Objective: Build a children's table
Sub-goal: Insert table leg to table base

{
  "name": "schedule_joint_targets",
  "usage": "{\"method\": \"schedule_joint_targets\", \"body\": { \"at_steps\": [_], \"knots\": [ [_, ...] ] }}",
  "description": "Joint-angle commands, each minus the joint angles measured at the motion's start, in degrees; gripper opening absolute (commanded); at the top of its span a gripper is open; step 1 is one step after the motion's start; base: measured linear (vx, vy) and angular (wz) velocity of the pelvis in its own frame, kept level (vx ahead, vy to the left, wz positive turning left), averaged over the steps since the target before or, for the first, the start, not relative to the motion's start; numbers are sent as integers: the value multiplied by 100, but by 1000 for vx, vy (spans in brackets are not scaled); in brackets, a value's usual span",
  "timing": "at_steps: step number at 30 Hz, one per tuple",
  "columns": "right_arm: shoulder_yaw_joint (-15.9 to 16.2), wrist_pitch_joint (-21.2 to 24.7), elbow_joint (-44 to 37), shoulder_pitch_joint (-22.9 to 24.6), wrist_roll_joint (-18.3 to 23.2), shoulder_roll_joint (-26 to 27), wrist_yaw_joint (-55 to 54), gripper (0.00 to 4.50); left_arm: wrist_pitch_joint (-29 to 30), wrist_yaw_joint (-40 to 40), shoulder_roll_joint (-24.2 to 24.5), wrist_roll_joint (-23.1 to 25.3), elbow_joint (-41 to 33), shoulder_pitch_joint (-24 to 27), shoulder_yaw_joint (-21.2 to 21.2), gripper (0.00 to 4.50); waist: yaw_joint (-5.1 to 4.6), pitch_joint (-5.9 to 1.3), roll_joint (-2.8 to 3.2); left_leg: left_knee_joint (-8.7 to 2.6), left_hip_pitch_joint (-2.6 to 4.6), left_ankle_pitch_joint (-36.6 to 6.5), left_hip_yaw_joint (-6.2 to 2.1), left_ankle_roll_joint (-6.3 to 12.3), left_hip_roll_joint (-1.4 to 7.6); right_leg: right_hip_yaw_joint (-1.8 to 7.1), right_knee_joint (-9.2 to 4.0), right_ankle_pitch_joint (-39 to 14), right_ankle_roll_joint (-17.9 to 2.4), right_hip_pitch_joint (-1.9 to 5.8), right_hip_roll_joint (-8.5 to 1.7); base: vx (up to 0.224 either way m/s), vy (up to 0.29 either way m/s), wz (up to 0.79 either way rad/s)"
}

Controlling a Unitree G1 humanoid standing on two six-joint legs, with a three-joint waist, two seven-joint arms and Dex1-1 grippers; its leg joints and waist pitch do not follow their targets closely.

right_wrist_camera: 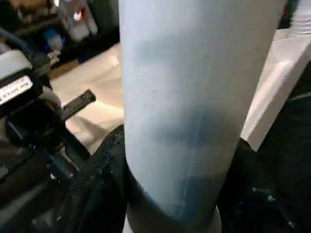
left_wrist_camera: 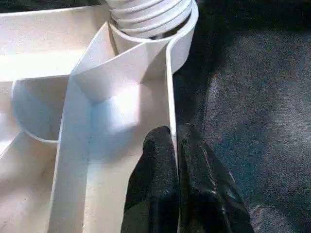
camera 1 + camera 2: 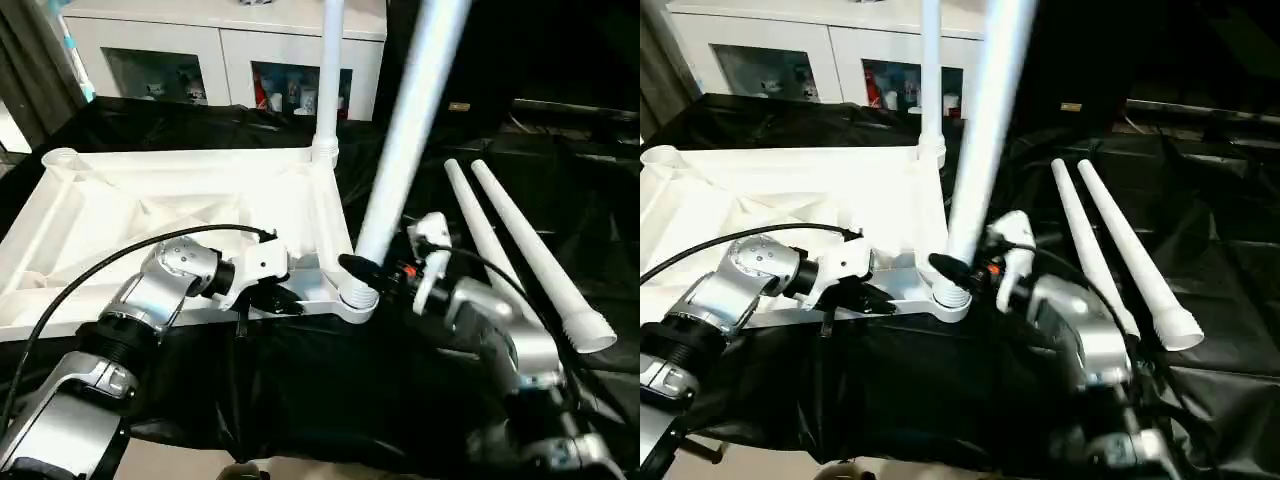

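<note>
The white table top (image 3: 150, 215) lies ribbed side up on the black-draped work table (image 3: 300, 390), near edge close to the drape's front. One leg (image 3: 330, 70) stands upright in the far right corner socket. At the near right corner socket (image 3: 357, 300), a second leg (image 3: 405, 130) sits with its ribbed end in the socket, leaning away to the right. The right gripper (image 3: 372, 270) is clamped round that leg just above the socket, black fingers (image 1: 97, 194) on either side of the tube. The left gripper (image 2: 176, 145) pinches the top's thin near edge wall, fingers closed on it, just beside that corner. Two spare legs (image 3: 520, 250) lie side by side on the drape to the right, well apart from the top, with open black cloth between. A white cabinet (image 3: 220, 40) stands behind.
</note>
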Motion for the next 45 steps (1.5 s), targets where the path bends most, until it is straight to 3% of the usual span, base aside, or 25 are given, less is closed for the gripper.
{"method": "schedule_joint_targets", "body": {
  "at_steps": [1, 2, 3, 9, 10, 16, 22, 25, 26, 27, 29, 30, 33, 40, 45],
  "knots": [
    [-281, -68, 438, 242, -181, -98, -332, 190, -31, -206, 149, 45, -70, 0, -42, 0, -4, -355, 76, -474, 25, -1165, -111, -70, 311, 339, -464, -886, -1266, 257, -552, 0, 0, 0],
    [-347, -184, 480, 314, -141, -35, -359, 190, -53, -187, 160, 60, -44, -14, -39, 0, 5, -353, 146, -476, 34, -1220, -117, -84, 313, 340, -466, -902, -1292, 246, -558, 0, 0, 0],
    [-367, -301, 513, 376, -115, -2, -370, 190, -68, -174, 165, 72, -23, -24, -37, 0, -3, -351, 115, -477, 33, -1261, -112, -87, 312, 342, -473, -892, -1306, 249, -551, 0, 0, 0],
    [-331, -814, 613, 631, -194, 113, -395, 190, -112, -102, 168, 99, 37, -45, -21, 0, -7, -345, 124, -496, 32, -1347, -119, -84, 319, 340, -477, -914, -1312, 249, -552, 0, 0, 0],
    [-137, -1396, 644, 812, -508, 125, -414, 190, -150, -32, 159, 118, 76, -59, -10, 0, -8, -337, 101, -500, 33, -1414, -117, -78, 321, 344, -498, -1067, -1289, 243, -561, 0, 0, 0],
    [105, -1982, 711, 916, -894, 54, -392, 190, -172, 39, 125, 118, 96, -50, 6, 0, -12, -309, 85, -524, 40, -1559, -126, -61, 323, 357, -543, -1553, -1146, 219, -571, 0, 0, 0],
    [209, -2052, 833, 750, -916, -2, -299, 190, -201, -1, 146, 91, 62, -14, 4, 0, -18, -305, 67, -531, 26, -1470, -124, 12, 329, 360, -540, -1482, -1148, 220, -566, 0, 0, 0],
    [316, -1968, 951, 565, -966, -65, -185, 190, -216, -51, 151, 66, 42, -2, -6, 0, -29, -289, 61, -533, 28, -1556, -123, 12, 321, 363, -571, -1778, -1089, 209, -576, 0, 0, 0],
    [367, -1895, 992, 471, -976, -91, -98, 190, -217, -61, 152, 62, 34, 2, -10, 0, -28, -290, 6, -532, 19, -1528, -125, 33, 322, 363, -576, -1881, -1052, 217, -585, 0, 0, 0],
    [367, -1895, 992, 471, -976, -91, -98, 190, -217, -61, 152, 62, 34, 2, -10, 0, -31, -288, 37, -532, 26, -1524, -127, 37, 323, 362, -582, -1944, -1044, 202, -581, 0, 0, 0],
    [448, -1827, 1078, 314, -979, -132, 30, 190, -218, -77, 150, 60, 34, -1, -17, 0, -43, -284, -26, -540, 19, -1517, -125, 46, 331, 361, -582, -1974, -1012, 202, -575, 0, 0, 0],
    [514, -1702, 1149, 164, -951, -168, 195, 190, -220, -103, 158, 66, 28, 1, -33, 0, -44, -284, -3, -542, 14, -1499, -133, 48, 329, 357, -574, -2008, -1008, 204, -580, 0, 0, 0],
    [754, -1568, 1329, -75, -976, -325, 695, 190, -230, -124, 181, 81, 19, 2, -49, 0, -46, -286, -14, -537, 23, -1522, -130, 38, 332, 362, -579, -2041, -1024, 196, -590, 0, 0, 0],
    [1079, -1754, 1702, -288, -1132, -540, 1358, 190, -272, -149, 220, 93, 57, -26, -67, 0, -31, -337, -26, -511, 18, -1160, -103, 113, 335, 350, -490, -1084, -1255, 232, -561, 0, 0, 0],
    [1047, -2017, 2084, -395, -1129, -588, 1618, 190, -347, -181, 192, 42, 70, -17, -47, 0, -29, -316, -57, -526, 32, -1357, -102, 94, 343, 350, -539, -1504, -1218, 218, -580, 0, 0, 0]
  ]
}}
